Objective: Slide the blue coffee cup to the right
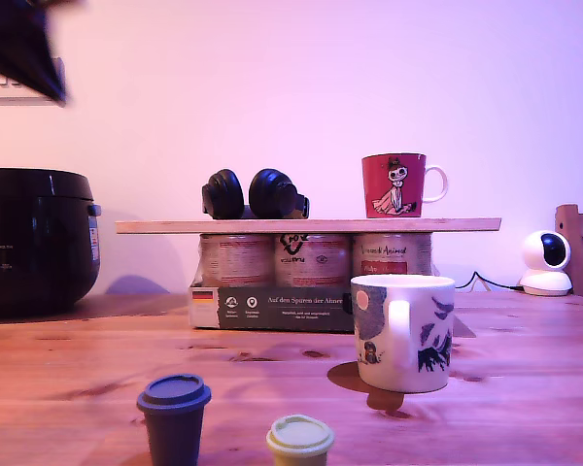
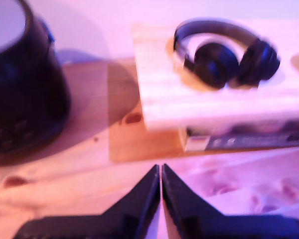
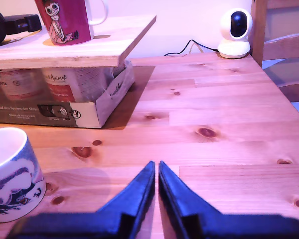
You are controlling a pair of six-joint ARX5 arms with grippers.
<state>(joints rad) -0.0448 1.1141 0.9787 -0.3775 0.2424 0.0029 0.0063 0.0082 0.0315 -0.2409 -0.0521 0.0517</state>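
The blue coffee cup (image 1: pixel 402 331) stands upright on the wooden surface (image 1: pixel 525 388), in front of the box of jars (image 1: pixel 272 307); small and lidded, I judge it light (push low on the wall). My second gripper (image 3: pixel 156 168) is clenched and empty beside the patterned mug; my first gripper (image 2: pixel 160 172) likewise, near the headphones (image 2: pixel 226 55); the other small cup stands clear.

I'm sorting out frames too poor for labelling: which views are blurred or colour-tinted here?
All three views carry a pink-purple cast. The first wrist view is soft, smearing the headphones and the black cooker. The second wrist view is sharper: the patterned mug and white camera read clearly. In the exterior view only a dark shape at its upper left is blurred.
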